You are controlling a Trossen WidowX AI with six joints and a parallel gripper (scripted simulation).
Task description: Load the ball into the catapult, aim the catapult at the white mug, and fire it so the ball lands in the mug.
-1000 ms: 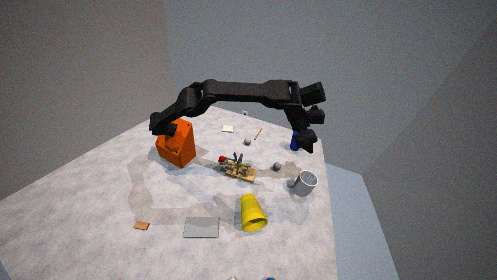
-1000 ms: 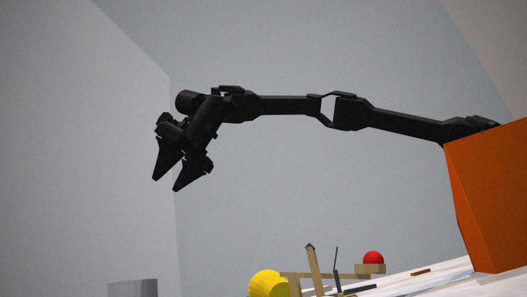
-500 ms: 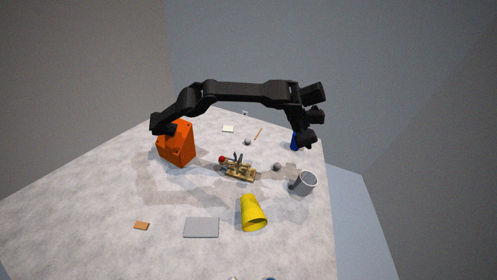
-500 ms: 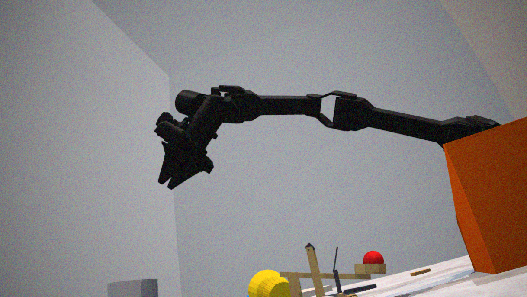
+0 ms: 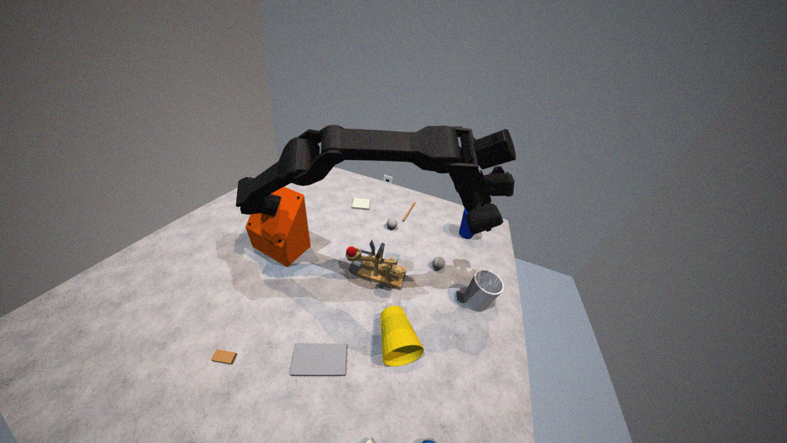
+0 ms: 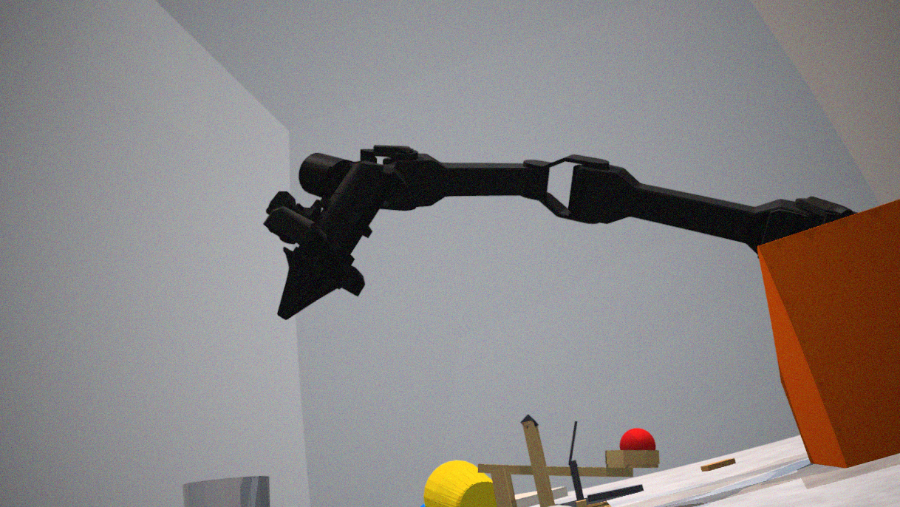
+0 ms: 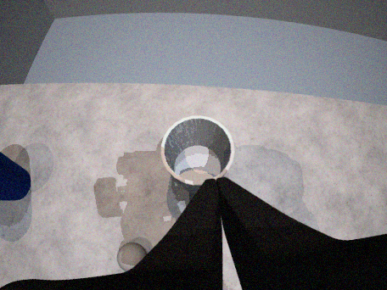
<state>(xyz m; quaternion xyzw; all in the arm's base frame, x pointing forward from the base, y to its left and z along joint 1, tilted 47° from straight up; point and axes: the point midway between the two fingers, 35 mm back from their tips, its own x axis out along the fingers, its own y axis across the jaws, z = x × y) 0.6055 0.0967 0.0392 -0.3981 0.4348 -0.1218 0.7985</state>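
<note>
The red ball [image 5: 351,251] [image 6: 637,439] sits in the cup at the end of the arm of the wooden catapult [image 5: 380,276] [image 6: 536,463]. The catapult stands mid-table, its ball end toward the orange robot base. The white mug [image 5: 481,291] [image 6: 226,491] [image 7: 197,131] stands upright near the table edge, looking grey in this light; no ball shows inside it in the wrist view. My gripper [image 6: 283,316] [image 7: 216,187] is shut with nothing between its fingertips. It hangs high above the table on the mug side, well away from the catapult. Its fingers cover part of the wrist view.
A yellow cup [image 5: 396,330] [image 6: 453,488] lies on its side near the catapult. A blue cup [image 5: 465,228] [image 7: 13,178] and two grey balls [image 5: 391,223] [image 5: 438,263] [image 7: 132,255] are nearby. A stick [image 5: 408,212], a grey plate [image 5: 319,359] and the orange base [image 5: 291,230] [image 6: 844,315] also show.
</note>
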